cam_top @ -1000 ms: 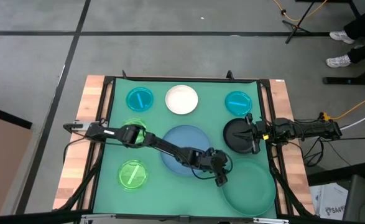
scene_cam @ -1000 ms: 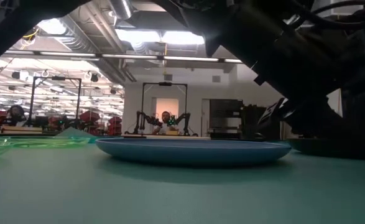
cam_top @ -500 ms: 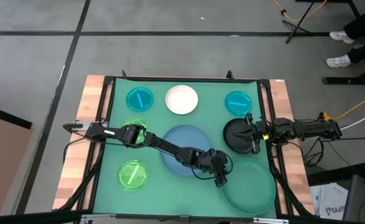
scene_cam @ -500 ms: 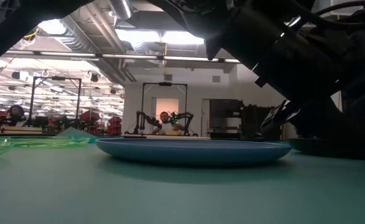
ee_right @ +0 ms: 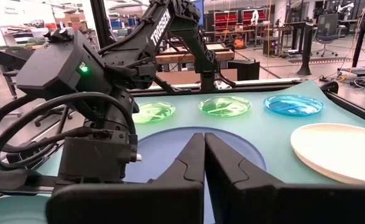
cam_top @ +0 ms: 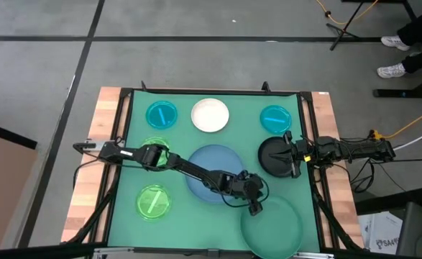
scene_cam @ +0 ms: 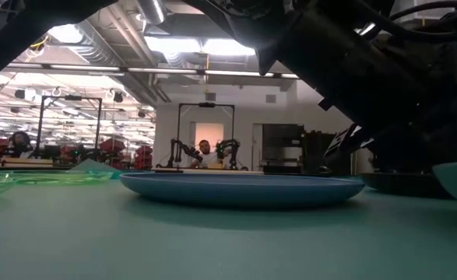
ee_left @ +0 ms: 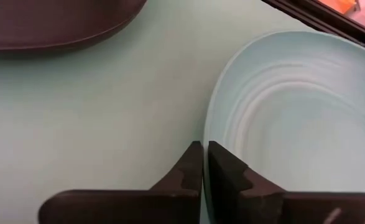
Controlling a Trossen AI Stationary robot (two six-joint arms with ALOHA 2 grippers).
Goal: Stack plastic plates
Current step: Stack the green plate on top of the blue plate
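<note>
A large blue plate lies flat at the table's middle, also seen in the low view. The dark green plate sits at the near right, with my left gripper shut on its far-left rim. My right gripper is shut and hangs over the right part of the black plate; whether it touches that plate I cannot tell. A white plate and two cyan plates lie along the far edge. Two lime plates lie on the left. My left gripper pinches the dark green plate's rim between its two fingers, one finger on the plate's inner side and one outside. The fingers come from above, slanting down toward the table's right. In the low view part of the plate's rim stands up off the mat.
The left arm reaches across the blue plate from the table's left side, over one lime plate. Black frame rails run along the mat's edges. Beyond the table a person sits by another robot.
My left gripper has shut on the dark green plate's rim while staying almost in place. The plate has swung toward the table's near and left edges about the held spot, and its rim has come up into the low view at the right.
</note>
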